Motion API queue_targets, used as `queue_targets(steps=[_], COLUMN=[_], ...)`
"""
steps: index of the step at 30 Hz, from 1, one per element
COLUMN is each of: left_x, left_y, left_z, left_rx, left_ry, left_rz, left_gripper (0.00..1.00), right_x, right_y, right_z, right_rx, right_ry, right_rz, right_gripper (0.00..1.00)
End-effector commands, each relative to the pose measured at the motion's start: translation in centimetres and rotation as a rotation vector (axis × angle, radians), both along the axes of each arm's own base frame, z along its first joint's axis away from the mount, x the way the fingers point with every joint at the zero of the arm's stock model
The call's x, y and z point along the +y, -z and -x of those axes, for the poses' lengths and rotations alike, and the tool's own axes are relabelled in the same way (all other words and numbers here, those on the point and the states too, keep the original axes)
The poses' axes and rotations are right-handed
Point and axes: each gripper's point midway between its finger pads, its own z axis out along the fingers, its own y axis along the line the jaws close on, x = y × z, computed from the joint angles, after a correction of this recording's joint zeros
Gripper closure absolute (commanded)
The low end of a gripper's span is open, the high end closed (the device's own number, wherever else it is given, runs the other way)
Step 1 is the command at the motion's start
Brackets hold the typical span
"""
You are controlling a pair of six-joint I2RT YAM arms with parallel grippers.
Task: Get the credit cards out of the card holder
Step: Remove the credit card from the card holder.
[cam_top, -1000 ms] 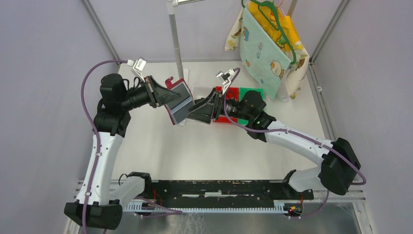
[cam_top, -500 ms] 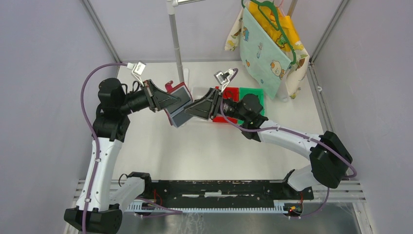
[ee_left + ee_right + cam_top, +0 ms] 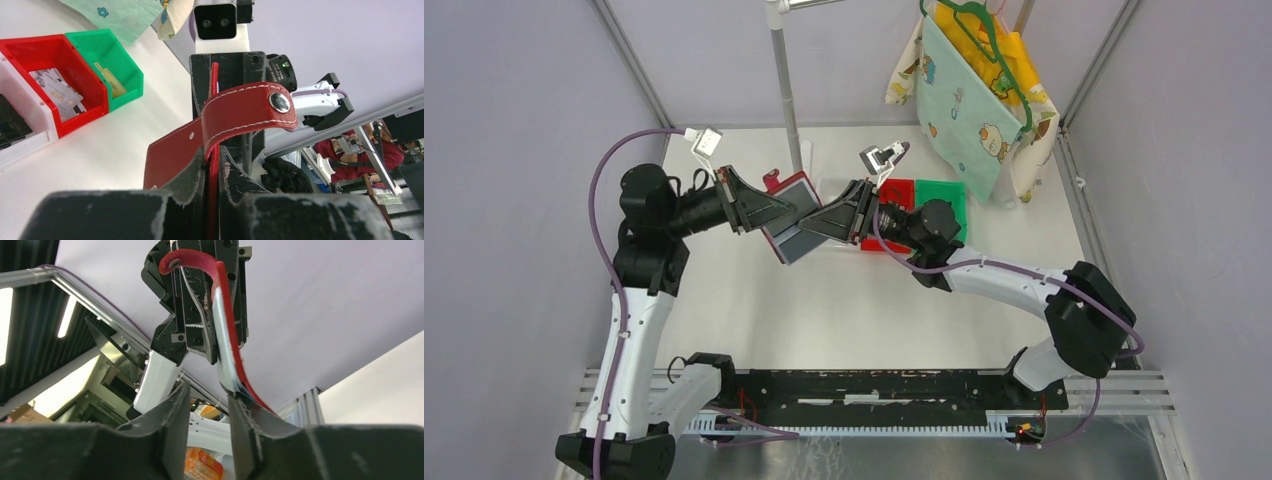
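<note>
My left gripper (image 3: 782, 214) holds the dark red card holder (image 3: 790, 228) in the air above the table, jaws shut on its edge (image 3: 214, 167). Its closing tab (image 3: 248, 111) with a metal snap curls over the top. Greyish sleeves face up in the top view. My right gripper (image 3: 817, 222) meets the holder's right side. In the right wrist view the holder (image 3: 231, 320) hangs down, and its lower corner rests against the right fingertip (image 3: 239, 407). The gap between those fingers (image 3: 209, 402) holds nothing. A tan credit card (image 3: 112, 82) lies in the green bin (image 3: 125, 65).
A red bin (image 3: 896, 190) and the green bin (image 3: 944, 192) stand behind the right gripper, with a pale bin (image 3: 834, 188) beside them. Whitish cards (image 3: 59, 92) lie in the red bin. A white pole (image 3: 786, 90) rises at the back. Patterned cloths (image 3: 979, 90) hang back right.
The right gripper has moved left up to the holder and its jaws have narrowed a good deal. The left arm has shifted the holder slightly toward the front.
</note>
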Motion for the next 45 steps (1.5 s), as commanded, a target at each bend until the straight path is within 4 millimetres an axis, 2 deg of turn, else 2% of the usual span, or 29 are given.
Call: queue_targets(steps=[1, 8, 11, 13, 20, 27, 39, 45], left_x=[-0.3, -0.3, -0.3, -0.3, -0.6, -0.4, -0.4, -0.3], left_y=[-1.7, -1.4, -1.4, -1.4, -3.6, -3.3, -3.9, -4.3], left_z=[2.4, 2.8, 2.8, 2.7, 3.3, 2.6, 2.2, 2.1], left_rx=[-0.052, -0.062, -0.054, -0.051, -0.101, -0.091, -0.077, -0.087], left_ry=[0.079, 0.097, 0.095, 0.096, 0.111, 0.078, 0.059, 0.037], left_rz=[0.032, 0.014, 0.01, 0.013, 0.093, 0.066, 0.082, 0.086], left_gripper=[0.93, 0.86, 0.77, 0.74, 0.75, 0.98, 0.98, 0.98], right_x=[-1.1, -1.4, -1.8, -1.9, -2.5, -2.8, -2.7, -2.7], right_y=[-3.7, -4.0, -3.7, -3.2, -2.4, -2.0, -1.3, -0.3], right_z=[0.9, 1.3, 1.6, 1.7, 1.9, 2.4, 2.6, 2.6], right_rx=[-0.048, -0.048, -0.052, -0.053, -0.063, -0.078, -0.069, -0.071], right_ry=[-0.003, -0.022, -0.025, -0.021, -0.013, -0.002, 0.0, 0.02], right_rz=[-0.151, -0.185, -0.191, -0.186, -0.207, -0.206, -0.2, -0.171], right_gripper=[0.69, 0.92, 1.0, 1.0, 1.0, 1.0, 1.0, 1.0])
